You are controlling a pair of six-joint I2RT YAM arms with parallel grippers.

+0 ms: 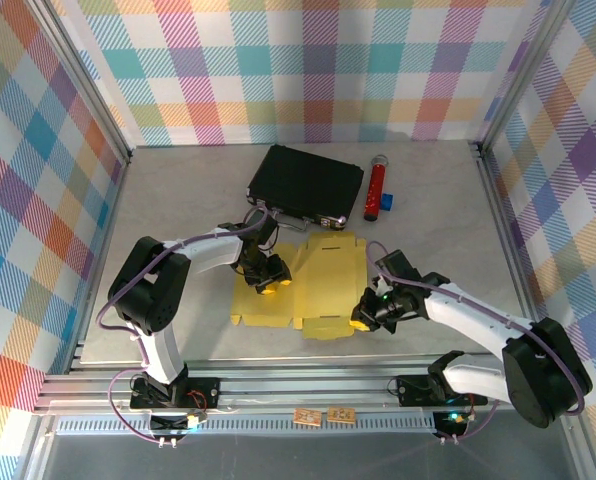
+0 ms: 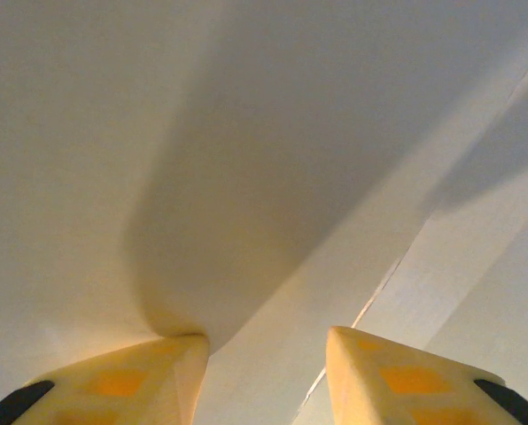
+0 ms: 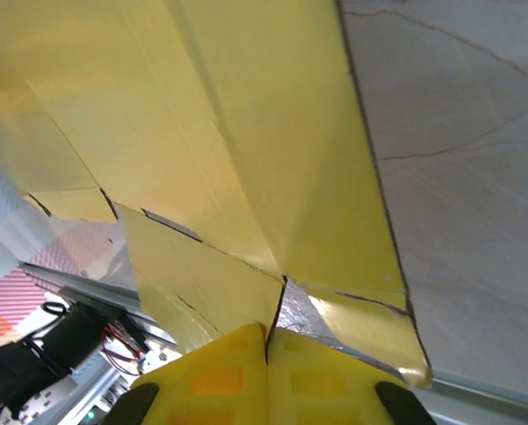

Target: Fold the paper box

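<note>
while right tool (image 3: pixel 267 341) pinches, creased yellow paper box (image 3: pixel 246 133)

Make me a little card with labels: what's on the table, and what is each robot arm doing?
table: grey
paper box: yellow, lying opened out in the middle
left end effector: open, at the box's left part
right end effector: shut on the box's near right edge
black case: behind the box
red tube: right of the case, small blue thing beside it
</note>
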